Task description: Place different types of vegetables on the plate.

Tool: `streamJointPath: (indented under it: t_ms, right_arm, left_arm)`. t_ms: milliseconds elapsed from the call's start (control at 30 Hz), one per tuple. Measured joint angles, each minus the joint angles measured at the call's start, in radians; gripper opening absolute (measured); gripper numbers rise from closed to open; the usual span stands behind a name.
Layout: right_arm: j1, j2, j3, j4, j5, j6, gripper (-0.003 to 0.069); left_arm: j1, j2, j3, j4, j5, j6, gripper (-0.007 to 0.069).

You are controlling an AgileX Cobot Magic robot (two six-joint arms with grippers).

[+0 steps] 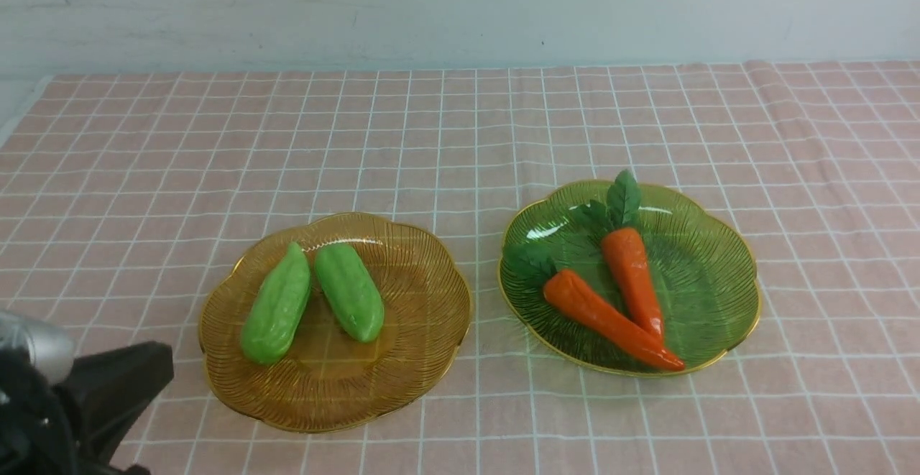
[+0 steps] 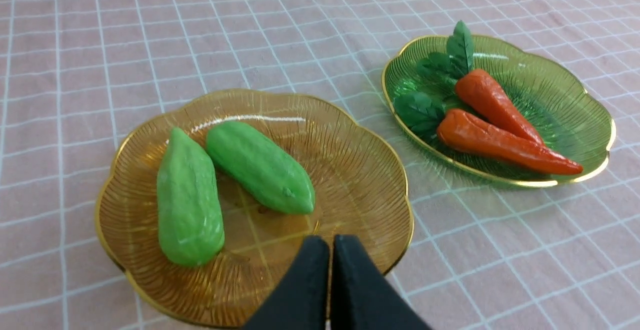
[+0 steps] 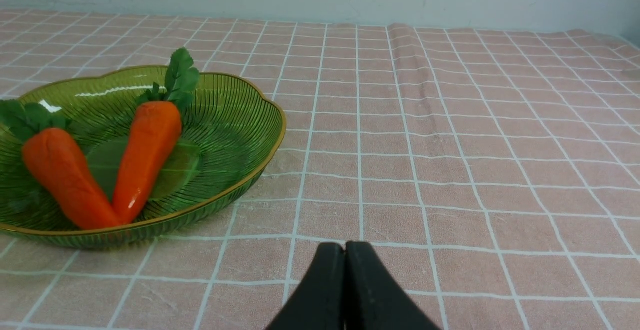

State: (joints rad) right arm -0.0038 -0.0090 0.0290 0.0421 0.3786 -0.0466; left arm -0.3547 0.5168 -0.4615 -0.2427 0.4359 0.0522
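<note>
Two light-green bumpy gourds (image 1: 277, 306) (image 1: 350, 289) lie side by side on an amber ribbed plate (image 1: 424, 317); they also show in the left wrist view (image 2: 189, 201) (image 2: 260, 166). Two orange carrots with green tops (image 1: 607, 320) (image 1: 632, 274) lie on a green ribbed plate (image 1: 711, 266), with their tips meeting; they also show in the right wrist view (image 3: 62, 177) (image 3: 147, 153). My left gripper (image 2: 330, 242) is shut and empty, over the cloth just left of the amber plate. My right gripper (image 3: 345, 248) is shut and empty, low over the cloth to the right of the green plate (image 3: 240, 115). It is out of the front view.
A pink cloth with a white grid (image 1: 460, 123) covers the table up to a pale wall. A raised fold (image 3: 407, 95) runs through the cloth. The left arm's dark body (image 1: 79, 403) shows at the near left corner.
</note>
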Motion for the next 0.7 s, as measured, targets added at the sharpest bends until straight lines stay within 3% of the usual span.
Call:
streamJointPath:
  t_ms: [367,700]
  right_arm:
    - [0.000,0.000,0.000,0.000,0.001,0.000,-0.0015]
    - [-0.001,0.000,-0.001,0.000,0.003,0.000,-0.0015]
  left_arm:
    - [0.017,-0.068,0.119,0.110,-0.025,-0.024,-0.0003]
    - [0.210,-0.421,0.374,0.237,-0.044,-0.035,-0.0003]
